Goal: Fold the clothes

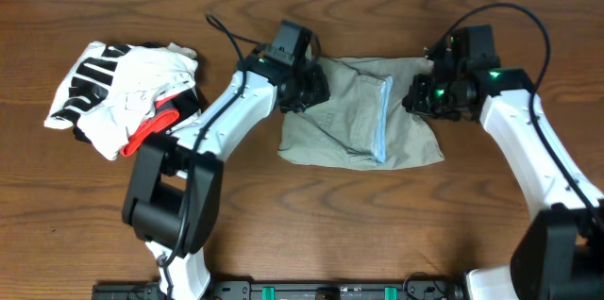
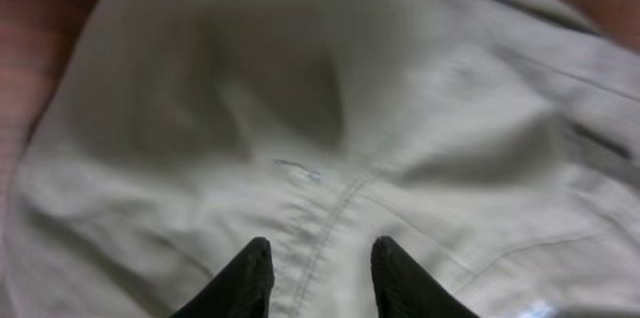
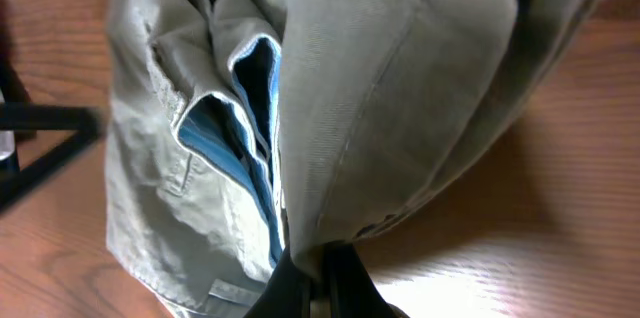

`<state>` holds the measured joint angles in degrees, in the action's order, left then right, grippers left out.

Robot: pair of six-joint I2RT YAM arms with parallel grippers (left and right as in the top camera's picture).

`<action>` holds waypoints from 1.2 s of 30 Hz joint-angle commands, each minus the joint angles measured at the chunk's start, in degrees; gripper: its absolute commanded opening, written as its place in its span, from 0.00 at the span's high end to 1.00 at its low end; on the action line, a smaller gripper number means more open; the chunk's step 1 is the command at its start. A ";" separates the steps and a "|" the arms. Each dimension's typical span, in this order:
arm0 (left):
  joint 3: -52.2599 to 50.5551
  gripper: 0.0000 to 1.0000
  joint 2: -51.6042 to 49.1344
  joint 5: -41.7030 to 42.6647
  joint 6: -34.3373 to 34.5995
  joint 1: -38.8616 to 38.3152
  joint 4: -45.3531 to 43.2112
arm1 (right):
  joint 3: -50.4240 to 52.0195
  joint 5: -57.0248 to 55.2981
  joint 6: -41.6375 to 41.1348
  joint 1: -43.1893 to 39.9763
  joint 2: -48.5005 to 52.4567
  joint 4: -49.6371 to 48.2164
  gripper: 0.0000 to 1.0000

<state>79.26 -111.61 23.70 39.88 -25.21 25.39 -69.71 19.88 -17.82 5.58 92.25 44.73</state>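
Squarely mid-table: one pair of pale khaki shorts (image 1: 330,130), spread as a rumpled near-rectangle on the wooden table (image 1: 302,234). Long axis side to side across the overhead view, a little wider than deep. One strip of light blue lining (image 1: 381,125) exposed right of centre, running from the far edge to the near edge, crosswise to that long axis. Cannot tell from above which end is the waist and which the leg openings. Seen close in the right wrist view: the same blue tucked inside folded khaki layers, beside a long stitched seam.

Left gripper (image 2: 318,273) over the far left corner of the shorts, with two black fingers (image 2: 252,276) parted. Only flat cloth and a seam in the gap, nothing clamped. Right gripper (image 3: 318,278) at the far right corner, pinched tight on an edge of the shorts, with cloth bunched up out of the pinch.

Well apart to the left: one white bundle (image 1: 123,92) of crumpled fabric with black stripes and red trim, touching neither the shorts nor either gripper.

Two arms in all, white with black joints: left arm (image 1: 222,121) reaching in from the near left, right arm (image 1: 533,144) from the near right, one gripper on each.
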 commanded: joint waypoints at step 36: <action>-2.97 0.76 -11.63 6.34 5.20 -2.84 -5.42 | -1.97 4.35 -12.15 22.01 12.61 -16.96 0.99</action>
<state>76.84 -120.36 31.14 45.28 -26.39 19.07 -71.40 20.10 -29.12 23.88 101.30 28.73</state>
